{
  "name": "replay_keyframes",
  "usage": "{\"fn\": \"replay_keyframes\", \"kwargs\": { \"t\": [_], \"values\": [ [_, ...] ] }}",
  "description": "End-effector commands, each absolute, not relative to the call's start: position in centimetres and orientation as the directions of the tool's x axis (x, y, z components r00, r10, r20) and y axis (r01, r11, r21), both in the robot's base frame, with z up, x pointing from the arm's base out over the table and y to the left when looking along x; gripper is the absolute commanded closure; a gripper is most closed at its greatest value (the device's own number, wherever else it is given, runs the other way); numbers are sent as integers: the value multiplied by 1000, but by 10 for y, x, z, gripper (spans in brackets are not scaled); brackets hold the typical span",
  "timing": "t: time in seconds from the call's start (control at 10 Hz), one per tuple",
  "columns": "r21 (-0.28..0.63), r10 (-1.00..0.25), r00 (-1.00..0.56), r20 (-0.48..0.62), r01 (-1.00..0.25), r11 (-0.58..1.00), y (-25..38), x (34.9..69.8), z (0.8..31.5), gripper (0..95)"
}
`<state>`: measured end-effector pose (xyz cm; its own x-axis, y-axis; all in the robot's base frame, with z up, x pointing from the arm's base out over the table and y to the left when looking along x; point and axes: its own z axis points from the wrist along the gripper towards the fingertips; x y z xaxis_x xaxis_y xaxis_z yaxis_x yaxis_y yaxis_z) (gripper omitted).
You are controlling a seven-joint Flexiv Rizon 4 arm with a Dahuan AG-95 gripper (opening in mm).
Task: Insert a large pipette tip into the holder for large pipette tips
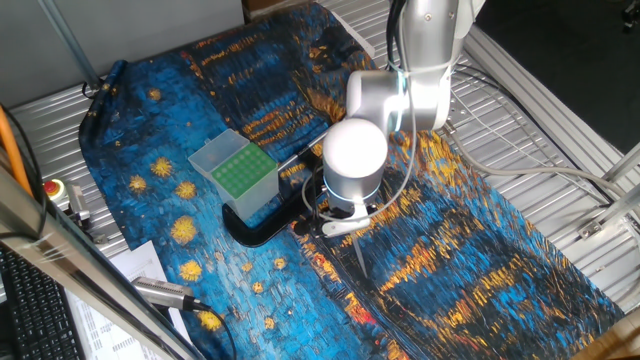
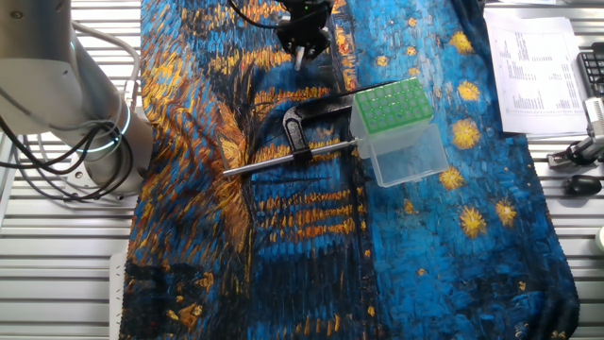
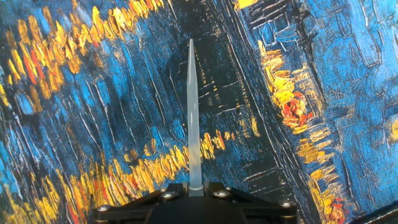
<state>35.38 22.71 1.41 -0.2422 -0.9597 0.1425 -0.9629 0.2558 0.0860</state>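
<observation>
My gripper [image 3: 194, 186] is shut on the wide end of the large pipette tip [image 3: 192, 112], a slender translucent whitish cone that points straight out from the jaws over the painted cloth. In one fixed view the gripper [image 1: 347, 226] hangs just right of the holder, with the tip [image 1: 358, 252] pointing down above the cloth. The holder for large pipette tips [image 1: 235, 172] is a translucent box with a green hole grid. In the other fixed view the gripper [image 2: 303, 42] is up and left of the holder [image 2: 398, 132], well apart from it. The hand view does not show the holder.
A black C-shaped clamp [image 2: 298, 127] with a long metal rod [image 2: 278, 162] lies against the holder's side, between it and the gripper. Papers [image 2: 538, 66] lie off the cloth's edge. A red button [image 1: 52, 188] and a keyboard [image 1: 35, 310] are at the table side.
</observation>
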Motion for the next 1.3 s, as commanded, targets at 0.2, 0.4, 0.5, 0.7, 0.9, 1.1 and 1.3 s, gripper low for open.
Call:
{"fn": "replay_keyframes", "kwargs": {
  "t": [0.2,0.4,0.5,0.7,0.9,1.1,1.3],
  "values": [
    [92,-958,-241,156,-962,257,225,353,34,950],
    [88,-955,-239,175,-962,257,224,353,47,950],
    [86,-954,-234,184,-964,253,223,353,53,950],
    [83,-955,-221,200,-967,241,219,354,73,950],
    [84,-952,-180,250,-975,206,211,361,93,950],
    [79,-943,-166,288,-977,196,196,369,117,950],
    [58,-920,-137,367,-984,170,185,376,137,950]
  ]
}}
